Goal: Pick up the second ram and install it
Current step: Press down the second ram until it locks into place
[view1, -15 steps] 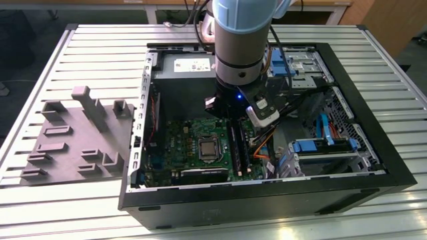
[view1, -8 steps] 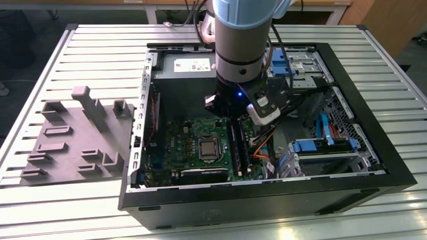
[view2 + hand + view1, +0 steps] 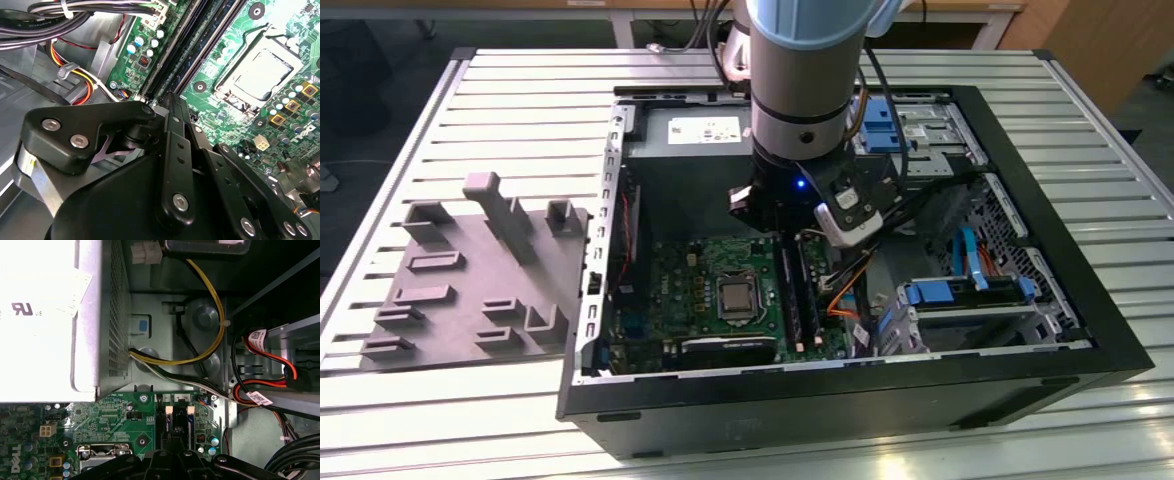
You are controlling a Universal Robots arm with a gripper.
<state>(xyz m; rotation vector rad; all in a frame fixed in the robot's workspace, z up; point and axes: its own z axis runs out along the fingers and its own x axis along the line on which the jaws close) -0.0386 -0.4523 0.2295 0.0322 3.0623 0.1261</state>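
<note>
Gripper [image 3: 167, 100]: black metal linkage fingers are drawing to a narrow point with no gap showing between them; I cannot tell whether a thin edge is sitting pinched there.
Position: in the exterior view the gripper [image 3: 783, 228] is hanging inside the open computer case [image 3: 1067, 330], right over the far end of the memory slots [image 3: 179, 412].
Second ram [image 3: 200, 45]: 2 long dark sticks are standing on edge in the slots; the second ram is judged to be one of them, though which one I cannot tell.
Key relation: the stick's long axis is running straight away from the fingertips, with one end just under them; whether they are touching is not clear.
Slot latches: 2 pale plastic tabs are marking the slot ends in the first wrist view.
Motherboard [image 3: 220, 115]: flat, green and densely studded, it is lying beside the slots and carrying the square silver processor socket [image 3: 257, 75].
Cables [image 3: 210, 300]: yellow, black and red wires are looping past the perforated metal wall.
Tray [image 3: 467, 290]: grey plastic with upright posts, it is sitting well apart on the ribbed metal table [image 3: 520, 90], at the exterior view's left.
</note>
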